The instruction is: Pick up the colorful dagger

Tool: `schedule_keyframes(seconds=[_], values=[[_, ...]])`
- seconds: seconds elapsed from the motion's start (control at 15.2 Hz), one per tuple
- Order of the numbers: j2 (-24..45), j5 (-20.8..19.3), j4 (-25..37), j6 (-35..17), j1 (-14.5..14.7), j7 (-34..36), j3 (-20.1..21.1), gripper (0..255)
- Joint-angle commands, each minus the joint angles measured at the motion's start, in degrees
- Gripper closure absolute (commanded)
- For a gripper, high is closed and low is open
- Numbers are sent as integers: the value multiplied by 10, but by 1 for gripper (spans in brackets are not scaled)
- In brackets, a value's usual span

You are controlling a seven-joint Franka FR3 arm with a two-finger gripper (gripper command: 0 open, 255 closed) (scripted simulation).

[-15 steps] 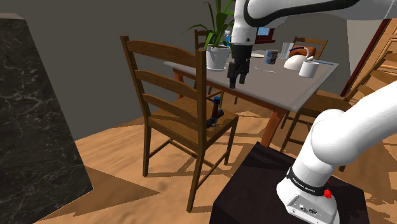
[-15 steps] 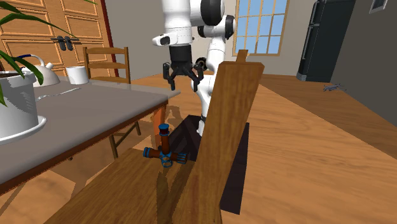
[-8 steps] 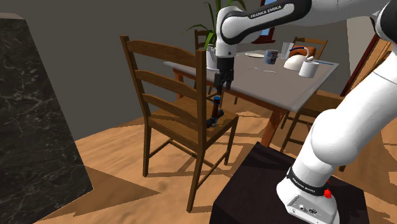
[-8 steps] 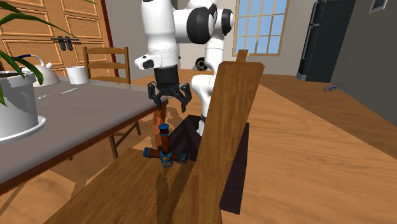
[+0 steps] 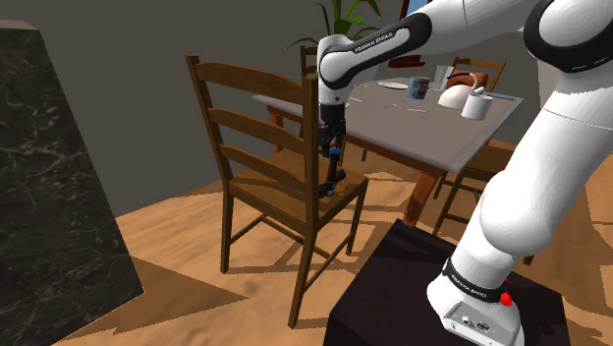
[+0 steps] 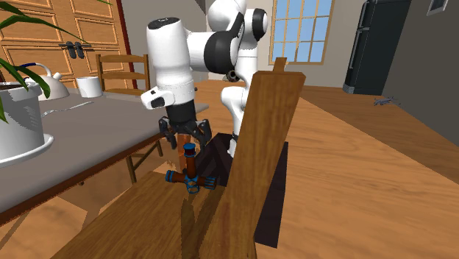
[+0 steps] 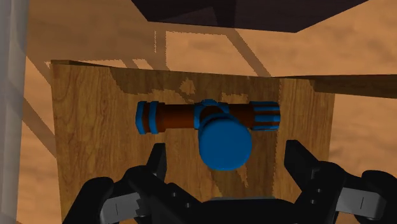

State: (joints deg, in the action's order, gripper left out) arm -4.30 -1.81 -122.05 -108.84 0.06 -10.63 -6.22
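Observation:
The dagger (image 6: pixel 188 173) stands upright on the wooden chair seat (image 6: pixel 140 221), with a blue pommel, a brown grip and a blue-and-brown crossguard. It also shows by the seat's edge in the shoulder view, dagger (image 5: pixel 332 177). My black gripper (image 6: pixel 184 135) hangs open just above the pommel, fingers apart and not touching it. In the wrist view the round blue pommel of the dagger (image 7: pixel 222 142) lies between the spread fingers of the gripper (image 7: pixel 226 164), with the crossguard across the seat (image 7: pixel 89 127) below.
The chair's tall backrest (image 6: pixel 261 140) rises close beside the dagger. A grey dining table (image 6: pixel 81 132) with a white plant pot (image 6: pixel 18 121), a mug (image 6: pixel 90 87) and a kettle stands on the other side. My dark stand (image 5: pixel 432 295) sits on the wooden floor.
The gripper has come down and across from above the table edge to just over the dagger's pommel. The fingers stay open. The dagger has not moved.

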Motion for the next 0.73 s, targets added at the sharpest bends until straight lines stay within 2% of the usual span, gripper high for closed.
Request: schedule_keyframes(seconds=[0.0, 0.26, 0.33, 0.66], values=[[4, 0, -11, -15, -1, -2, -1, 0], [11, 0, -23, -34, -1, -2, -1, 0], [10, 0, -24, -35, -1, -3, -2, 255], [10, 0, -24, -35, -1, -2, -1, 255]])
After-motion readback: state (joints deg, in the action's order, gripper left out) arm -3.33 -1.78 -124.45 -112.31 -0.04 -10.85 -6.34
